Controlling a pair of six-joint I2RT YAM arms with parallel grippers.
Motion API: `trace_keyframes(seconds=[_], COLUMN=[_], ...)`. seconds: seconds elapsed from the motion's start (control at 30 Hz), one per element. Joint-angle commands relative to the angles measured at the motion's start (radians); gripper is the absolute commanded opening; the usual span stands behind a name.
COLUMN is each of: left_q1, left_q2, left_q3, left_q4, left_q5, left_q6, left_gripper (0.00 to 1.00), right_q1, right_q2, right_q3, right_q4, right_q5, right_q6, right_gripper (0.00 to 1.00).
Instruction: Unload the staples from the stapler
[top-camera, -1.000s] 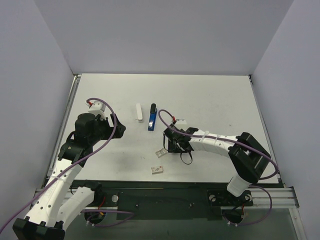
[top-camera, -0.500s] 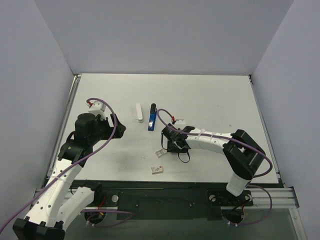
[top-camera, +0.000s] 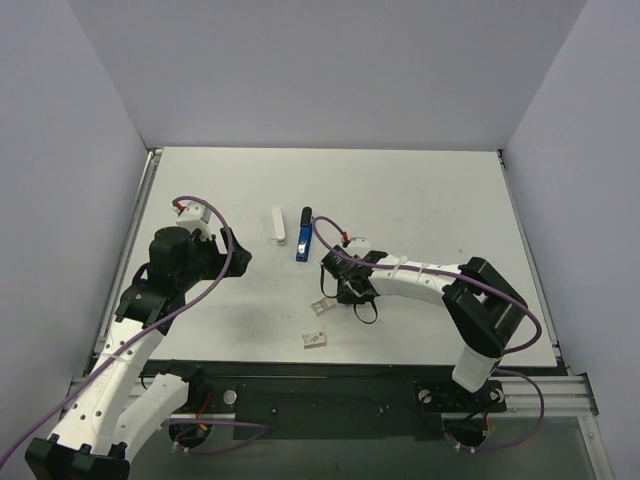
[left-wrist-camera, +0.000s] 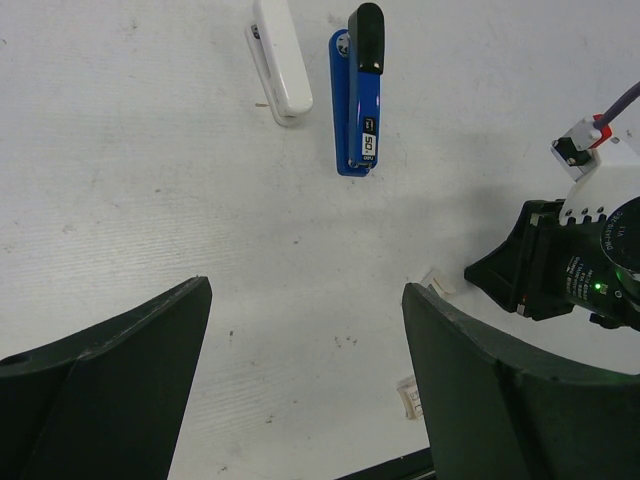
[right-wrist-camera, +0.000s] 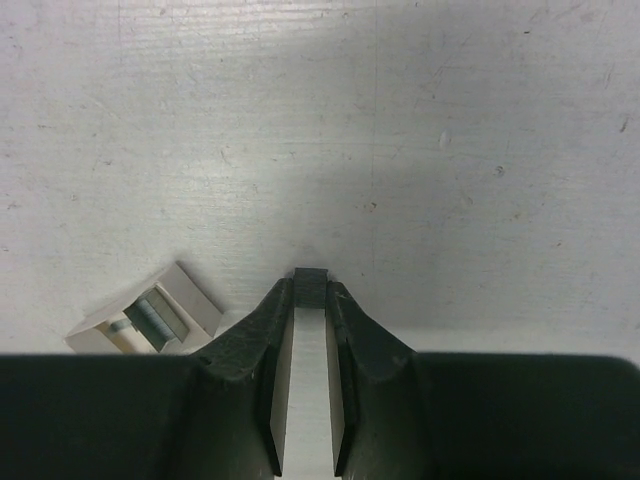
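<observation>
Stapler (left-wrist-camera: 358, 110): slim and blue, black at its far end. Lies flat near the middle of the desk (top-camera: 430, 200), lengthwise away from the arms. Nothing touches it.
Second stapler: slim and white, shorter than the blue stapler. Lies on the desk just left of the stapler and roughly parallel to it, with a narrow strip of bare desk between them.
Left jaws: held above the desk, near-left of both staplers. Spread wide, nothing between them.
Right jaws: low over the desk, on the near side of the stapler and slightly to its right. Drawn close together, with only a thin pale slit between them and a small dark block showing at their tips. Whether they grip anything cannot be told.
Staple box, first (right-wrist-camera: 150, 315): small, squarish, white, with a greyish patch on it. On the desk just left of the right jaws, not touching them.
Staple box, second (top-camera: 315, 340): small and white. Nearer the desk's front edge, apart from the first.
Cables (top-camera: 215, 275): purple, looped along both arms.
</observation>
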Motion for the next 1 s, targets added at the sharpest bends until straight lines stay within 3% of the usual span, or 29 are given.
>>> trace_keyframes(seconds=[0.0,0.2,0.5,0.97], left_q1=[0.008,0.008,0.008,0.008], left_q2=[-0.014,-0.014,-0.012,-0.014], left_q3=[0.007,0.007,0.007,0.007], left_q4=[0.039,0.042,0.04,0.04], left_q5=[0.012,0.012,0.011,0.012], left_q6=[0.011,0.009,0.009,0.009], left_gripper=[0.88,0.88,0.88,0.88], right_q1=[-0.004,0.006,0.044,0.098], right_q2=[0.02,-0.02,-0.095,-0.023], right_q3=[0.034,0.09,0.133,0.187], right_q4=[-0.05,-0.099,-0.122,-0.055], right_q5=[0.01,0.062,0.106,-0.079], right_q6=[0.002,-0.041,-0.115,-0.306], right_gripper=[0.1,0.04,0.05,0.05])
